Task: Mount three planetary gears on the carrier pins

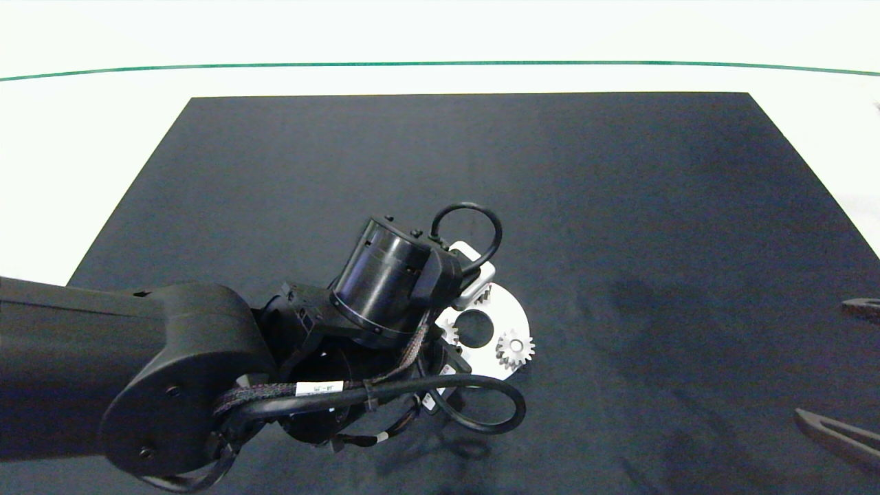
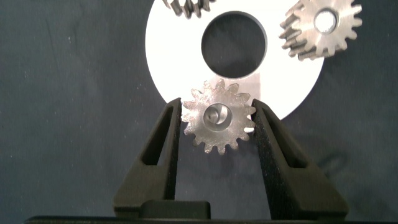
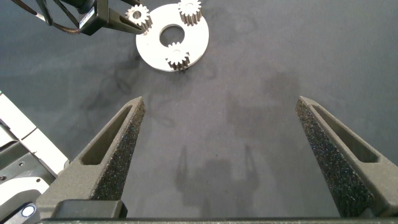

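Observation:
A white round disc (image 1: pixel 512 313) (image 2: pixel 168 43) (image 3: pixel 152 46) with a large centre hole lies on the black mat. Two small silvery gears rest on it and one is held over it. My left gripper (image 2: pixel 216 104) is shut on one gear (image 2: pixel 219 118) at the disc's edge, a finger (image 2: pixel 166 134) pressing each side of its teeth. A second gear (image 2: pixel 323 25) (image 1: pixel 514 348) lies flat with a pale pin end showing in its bore. The third gear (image 2: pixel 186 6) (image 1: pixel 483 295) is partly cut off. The other carrier pins are hidden under the gears. My right gripper (image 3: pixel 217 124) (image 1: pixel 821 361) hangs open, well right of the disc.
The black mat (image 1: pixel 619 206) covers most of the white table (image 1: pixel 82 137), which has a green line near its far edge. My left arm (image 1: pixel 172 357) and its cables hang over the disc's left side and hide the left gripper in the head view.

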Controlling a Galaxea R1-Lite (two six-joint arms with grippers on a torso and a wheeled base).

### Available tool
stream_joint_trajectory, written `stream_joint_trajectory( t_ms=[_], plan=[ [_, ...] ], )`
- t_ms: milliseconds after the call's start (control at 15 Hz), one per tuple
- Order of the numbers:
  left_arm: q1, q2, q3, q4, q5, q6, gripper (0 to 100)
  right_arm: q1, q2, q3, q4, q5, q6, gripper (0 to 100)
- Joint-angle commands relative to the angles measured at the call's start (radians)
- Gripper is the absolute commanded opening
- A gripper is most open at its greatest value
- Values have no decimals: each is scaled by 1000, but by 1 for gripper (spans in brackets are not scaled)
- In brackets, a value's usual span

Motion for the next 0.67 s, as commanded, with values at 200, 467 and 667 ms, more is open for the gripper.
stream_joint_trajectory(
  t_ms=[200, 467, 667],
  plan=[
    [0, 7, -5, 2, 3, 0, 25, 1, 0, 0, 1, -1, -1, 100],
    [7, -9, 4, 3, 4, -2, 25, 1, 0, 0, 1, -1, -1, 100],
    [7, -15, 4, 3, 4, -2, 25, 1, -2, 0, 2, -1, -1, 100]
  ],
)
